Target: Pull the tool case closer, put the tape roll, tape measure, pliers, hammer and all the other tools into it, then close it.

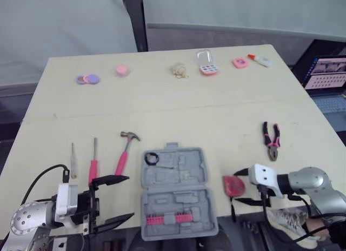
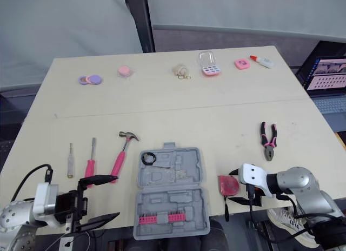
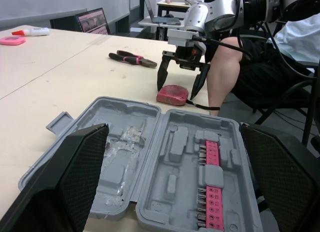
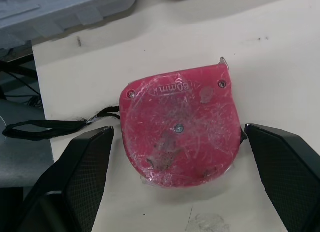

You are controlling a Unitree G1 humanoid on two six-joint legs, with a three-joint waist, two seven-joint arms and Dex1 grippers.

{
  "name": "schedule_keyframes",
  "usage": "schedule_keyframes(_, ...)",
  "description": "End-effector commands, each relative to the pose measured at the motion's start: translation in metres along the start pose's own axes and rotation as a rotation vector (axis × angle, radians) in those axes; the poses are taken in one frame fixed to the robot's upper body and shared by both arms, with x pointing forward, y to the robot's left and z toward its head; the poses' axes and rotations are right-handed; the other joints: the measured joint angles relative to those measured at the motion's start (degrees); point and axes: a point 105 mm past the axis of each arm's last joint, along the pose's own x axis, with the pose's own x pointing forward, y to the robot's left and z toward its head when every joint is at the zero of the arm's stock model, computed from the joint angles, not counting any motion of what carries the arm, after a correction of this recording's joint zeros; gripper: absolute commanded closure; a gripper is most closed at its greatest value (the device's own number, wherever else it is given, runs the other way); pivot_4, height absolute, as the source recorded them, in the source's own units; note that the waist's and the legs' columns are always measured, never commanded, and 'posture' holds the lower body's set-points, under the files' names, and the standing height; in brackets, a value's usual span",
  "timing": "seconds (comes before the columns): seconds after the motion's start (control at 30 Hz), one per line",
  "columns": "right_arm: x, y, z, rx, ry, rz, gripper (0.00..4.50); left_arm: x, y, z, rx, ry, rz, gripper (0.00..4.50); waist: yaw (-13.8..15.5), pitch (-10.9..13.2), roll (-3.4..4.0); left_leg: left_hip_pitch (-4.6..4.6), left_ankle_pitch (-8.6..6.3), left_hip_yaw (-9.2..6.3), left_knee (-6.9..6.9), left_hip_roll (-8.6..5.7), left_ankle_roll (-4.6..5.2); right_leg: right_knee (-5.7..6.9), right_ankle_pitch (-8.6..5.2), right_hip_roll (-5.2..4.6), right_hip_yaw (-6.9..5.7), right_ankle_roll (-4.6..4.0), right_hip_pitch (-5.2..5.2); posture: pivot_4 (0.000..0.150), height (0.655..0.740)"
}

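One red tape measure [image 4: 182,127] lies flat on the table [image 1: 162,105] at the lower right of the head views, just right of the open tool case [image 1: 173,191] and close to the table's near edge. Its black strap [image 4: 45,127] trails out past that edge. The right gripper [image 1: 235,186] is spread wide around it, one finger on each side, and neither pad looks to be touching the shell, so it holds nothing. The main risk, as I judge it, is the closing squeeze. The shell is rounded and scuffed, so fingers that meet it off-centre could squirt it sideways towards the edge, or pinch only the curved end and drop it on the lift. The loose strap could also catch on the table edge or a finger and drag the tape measure askew on its way to the case. The case sits at the lower centre with its near half by the table's edge, a black tape roll [image 1: 152,158] in its far half and a pink bit strip [image 1: 167,219] in the near one. A clumsy placement could nudge it outward. The left gripper [image 1: 128,197] hangs wide open and empty just left of the case. Pliers [image 1: 271,140] lie at the right, the hammer [image 1: 125,153] and two screwdrivers [image 1: 93,164] at the left.
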Motion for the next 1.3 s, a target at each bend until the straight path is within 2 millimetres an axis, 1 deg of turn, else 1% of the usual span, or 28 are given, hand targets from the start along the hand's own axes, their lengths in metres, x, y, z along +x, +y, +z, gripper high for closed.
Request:
schedule_keyframes(0.03, 0.003, 0.0, 0.002, -0.022, -0.011, -0.009, 0.06, 0.002, -0.004, 0.004, 0.024, -0.005, -0.015, 0.0, 0.0, 0.0, 0.0, 0.0, 0.0, 0.0, 0.0, 0.0, 0.0, 0.0, 0.0, 0.0, 0.0, 0.0, 0.0, 0.15, 0.74)
schedule_keyframes(0.33, 0.009, -0.003, -0.001, -0.015, -0.015, -0.041, 0.06, 0.003, -0.004, 0.004, 0.023, -0.007, -0.014, 0.0, -0.09, 0.0, -0.01, 0.01, 0.0, 0.01, 0.0, 0.03, -0.01, 0.01, 0.0, 0.03, -0.01, 0.0, 0.0, 0.15, 0.74)
schedule_keyframes(0.6, 0.011, -0.002, -0.001, -0.017, -0.001, -0.017, 0.06, 0.005, -0.007, 0.003, 0.021, -0.014, -0.007, 0.0, -0.22, -0.01, -0.01, 0.02, 0.0, 0.02, 0.0, 0.05, -0.01, 0.01, 0.0, 0.04, 0.0, 0.0, 0.0, 0.15, 0.74)
schedule_keyframes(0.7, 0.009, -0.002, -0.001, -0.021, 0.001, -0.006, 0.8, 0.005, -0.007, 0.003, 0.019, -0.014, -0.002, 0.0, -0.24, -0.01, -0.01, 0.02, 0.0, 0.02, 0.0, 0.06, -0.02, 0.0, 0.0, 0.04, -0.01, 0.0, 0.0, 0.15, 0.74)
schedule_keyframes(0.73, 0.009, -0.001, -0.001, -0.023, 0.003, -0.004, 1.19, 0.005, -0.007, 0.003, 0.019, -0.014, -0.001, 0.0, -0.24, -0.01, -0.01, 0.02, -0.01, 0.02, 0.0, 0.05, -0.02, 0.01, 0.0, 0.04, -0.01, 0.0, 0.0, 0.15, 0.74)
schedule_keyframes(0.77, 0.008, -0.001, -0.002, -0.022, 0.006, -0.004, 1.47, 0.005, -0.007, 0.002, 0.018, -0.014, -0.001, 0.0, -0.25, -0.01, -0.01, 0.02, -0.01, 0.02, 0.0, 0.05, -0.02, 0.01, 0.0, 0.04, -0.01, 0.0, 0.0, 0.15, 0.74)
schedule_keyframes(1.0, 0.005, 0.0, -0.003, -0.012, 0.015, -0.003, 1.47, 0.009, -0.011, 0.001, 0.006, -0.024, -0.004, 0.0, -0.1, -0.02, -0.03, 0.02, -0.01, 0.02, 0.01, 0.05, -0.02, 0.01, 0.0, 0.04, 0.0, 0.0, 0.01, 0.15, 0.74)
schedule_keyframes(1.1, -0.001, -0.006, 0.004, -0.009, 0.028, -0.026, 1.47, 0.008, -0.008, 0.0, 0.005, -0.023, 0.006, 0.0, 0.01, -0.02, -0.02, 0.02, -0.01, 0.03, 0.02, 0.05, -0.02, 0.01, 0.0, 0.04, 0.0, 0.0, 0.01, 0.15, 0.74)
schedule_keyframes(1.2, -0.01, -0.013, 0.022, -0.018, 0.038, -0.024, 1.47, 0.003, 0.0, -0.001, 0.008, -0.015, 0.018, 0.0, 0.09, 0.01, 0.02, 0.0, -0.01, 0.02, 0.03, 0.04, -0.02, 0.0, 0.0, 0.03, 0.01, 0.0, 0.0, 0.15, 0.74)
schedule_keyframes(1.3, -0.02, -0.028, 0.04, -0.045, 0.085, -0.045, 1.47, 0.003, 0.005, -0.003, 0.013, -0.011, 0.009, 0.0, 0.01, 0.02, 0.06, 0.0, -0.01, 0.03, 0.05, 0.06, -0.02, 0.03, 0.0, 0.03, 0.0, 0.0, -0.01, 0.15, 0.74)
